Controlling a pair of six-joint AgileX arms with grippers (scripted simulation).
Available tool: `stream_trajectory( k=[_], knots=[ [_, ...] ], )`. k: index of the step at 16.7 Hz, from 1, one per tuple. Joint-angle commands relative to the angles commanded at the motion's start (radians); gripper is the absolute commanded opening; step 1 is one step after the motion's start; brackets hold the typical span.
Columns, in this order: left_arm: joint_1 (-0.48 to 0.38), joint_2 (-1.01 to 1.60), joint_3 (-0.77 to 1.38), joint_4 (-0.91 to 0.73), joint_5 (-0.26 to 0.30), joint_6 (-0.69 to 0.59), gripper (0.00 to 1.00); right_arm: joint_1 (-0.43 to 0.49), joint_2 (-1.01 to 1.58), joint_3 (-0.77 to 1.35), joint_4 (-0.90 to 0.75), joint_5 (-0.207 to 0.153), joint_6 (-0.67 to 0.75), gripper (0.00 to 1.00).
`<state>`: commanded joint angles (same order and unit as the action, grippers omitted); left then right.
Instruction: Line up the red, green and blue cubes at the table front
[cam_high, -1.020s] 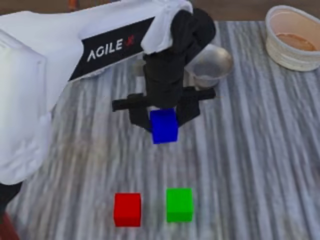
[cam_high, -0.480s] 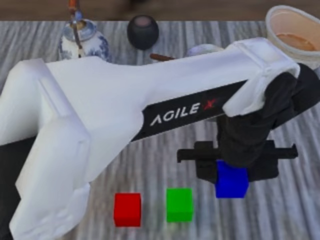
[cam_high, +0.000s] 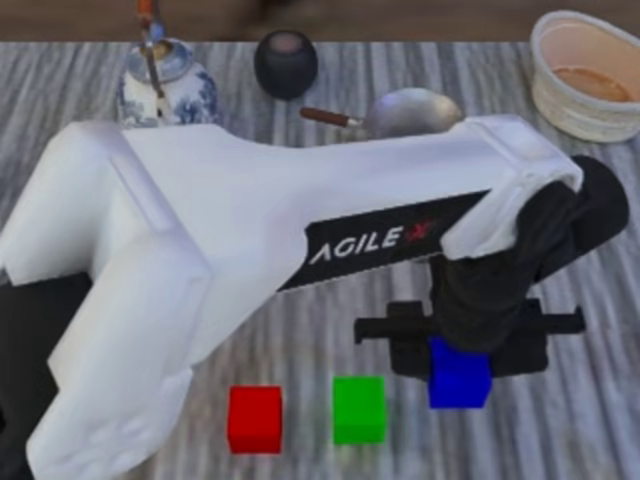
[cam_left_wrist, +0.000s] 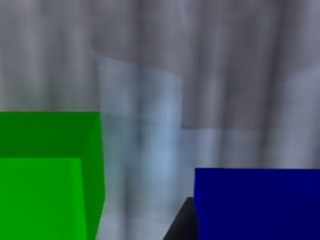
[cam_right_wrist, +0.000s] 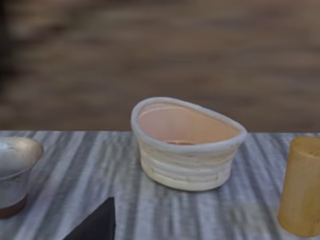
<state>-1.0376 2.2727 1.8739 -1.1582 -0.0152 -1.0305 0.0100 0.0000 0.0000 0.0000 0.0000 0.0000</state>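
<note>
jaws: left gripper (cam_high: 459, 362) clamps the small deep blue matte cube (cam_high: 459, 373).
gap: blue lies just right of the bright green matte cube (cam_high: 359, 408), slightly behind its row.
right arm: not seen from above.

table (cam_high: 600, 200) (grey streaked) | front: red cube (cam_high: 254, 419), green cube (cam_high: 358, 408) | back: teapot (cam_high: 165, 85), bowl (cam_high: 585, 75)

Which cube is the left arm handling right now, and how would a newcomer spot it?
Follow the big white left arm to its black pincer near the table front. The blue cube is there, right of the green cube and red cube, the only one held.
</note>
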Motion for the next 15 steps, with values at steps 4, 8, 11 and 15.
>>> stream_trajectory(
  k=[4,8,11,15],
  knots=[
    [-0.006,0.024,-0.103,0.124,0.001,0.0,0.0,0.0,0.0,0.0,0.0,0.0,0.0,1.0],
    [-0.007,0.026,-0.108,0.13,0.001,-0.001,0.0,0.0,0.0,0.0,0.0,0.0,0.0,1.0],
    [-0.007,0.026,-0.108,0.13,0.001,-0.001,0.23,0.0,0.0,0.0,0.0,0.0,0.0,1.0],
    [-0.007,0.026,-0.108,0.13,0.001,-0.001,0.53,0.0,0.0,0.0,0.0,0.0,0.0,1.0]
  ],
)
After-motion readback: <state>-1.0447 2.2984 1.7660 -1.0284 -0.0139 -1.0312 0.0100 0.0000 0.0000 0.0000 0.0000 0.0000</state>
